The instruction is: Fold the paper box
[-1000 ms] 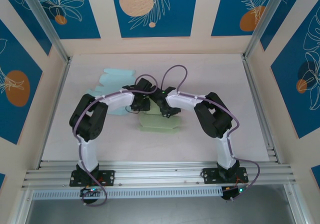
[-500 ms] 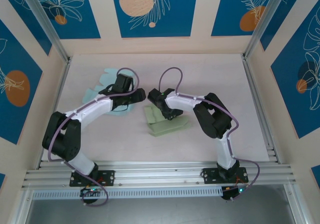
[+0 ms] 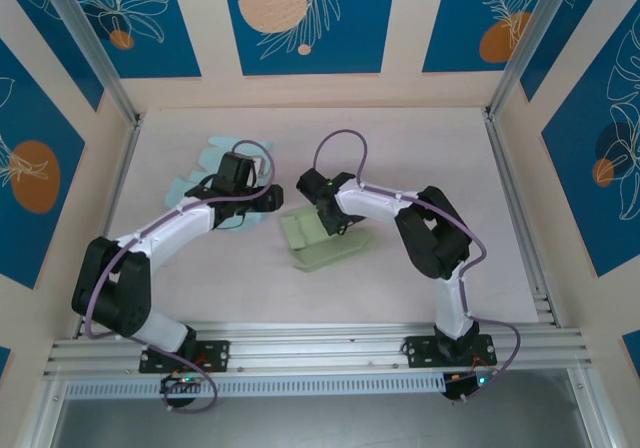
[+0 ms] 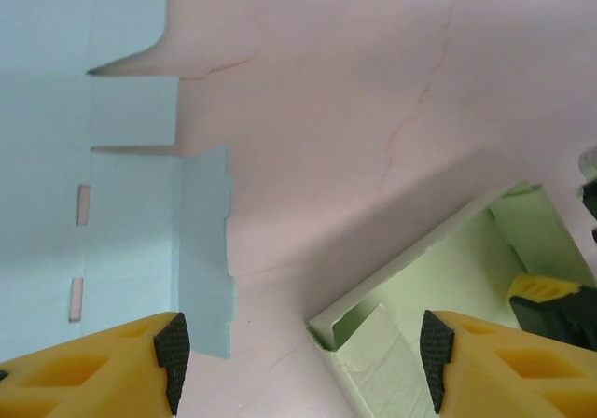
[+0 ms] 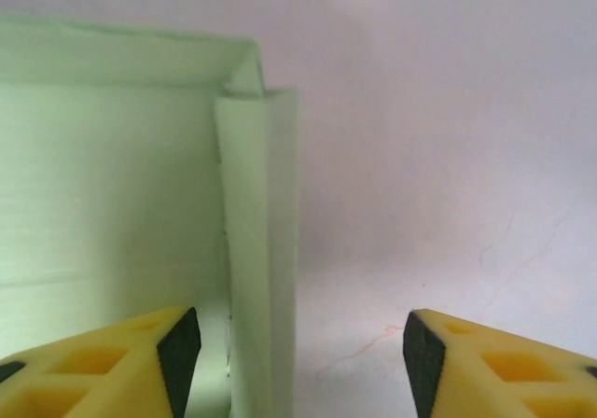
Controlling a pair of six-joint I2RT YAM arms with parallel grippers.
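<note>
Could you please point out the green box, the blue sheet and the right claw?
green box [image 3: 322,251], top external view, on its near flat panel.
blue sheet [image 4: 131,231], left wrist view, on its flat face beside the slots.
right claw [image 5: 300,348], right wrist view, midway between the fingertips.

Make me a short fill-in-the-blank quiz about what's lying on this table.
The half-folded paper box is pale ____.
The flat cut-out sheet left of it is light ____.
The left claw has ____ fingers with black pads.
Missing words: green; blue; yellow.
</note>
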